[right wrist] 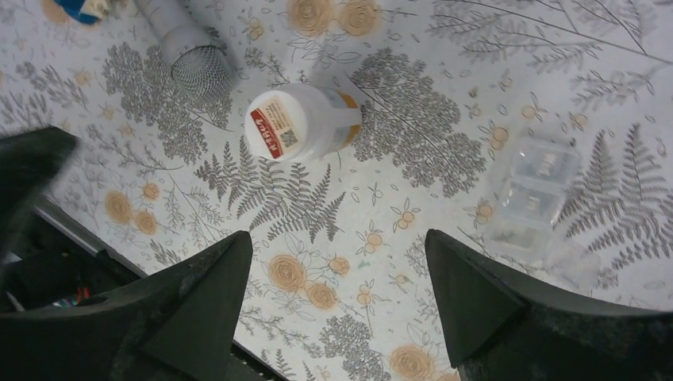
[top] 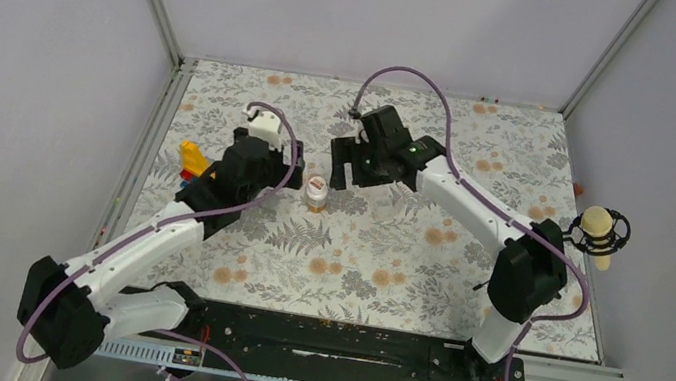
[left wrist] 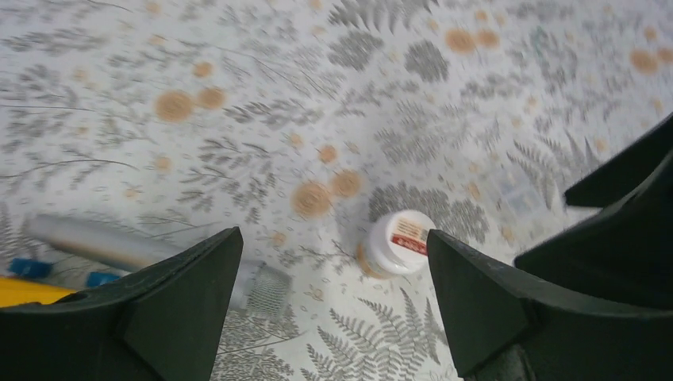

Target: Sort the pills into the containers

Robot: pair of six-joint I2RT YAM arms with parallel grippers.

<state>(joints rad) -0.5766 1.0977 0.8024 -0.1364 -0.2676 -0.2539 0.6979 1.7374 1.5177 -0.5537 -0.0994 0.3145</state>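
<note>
The left gripper (left wrist: 333,254) has its two black fingers spread wide in the bottom of the left wrist view, with nothing between them. Beyond the gap, closer to the right-hand finger, stands the amber pill bottle (left wrist: 399,243), upright, white cap on, with a red-edged label on the cap. It is apart from both fingers. Further out toward the bench's left edge lies a grey cylinder with a mesh end (left wrist: 119,242), and beside it are blue blocks (left wrist: 32,267) and a yellow block (left wrist: 24,290).

The right gripper (right wrist: 337,238) is also spread wide and holds nothing. It hangs above the floral-patterned bench (top: 352,274). The pill bottle is beyond its fingertips, untouched, with the grey cylinder's mesh end near it. Off toward the bench's right edge, well apart from the bottle, lies a clear colourless plastic container (right wrist: 532,198). It is hard to make out against the pattern, and its contents cannot be made out.

From above, the pill bottle stands near the middle of the bench, slightly toward the left edge, between the two grippers. The yellow block sits near the left edge, behind the left arm.
</note>
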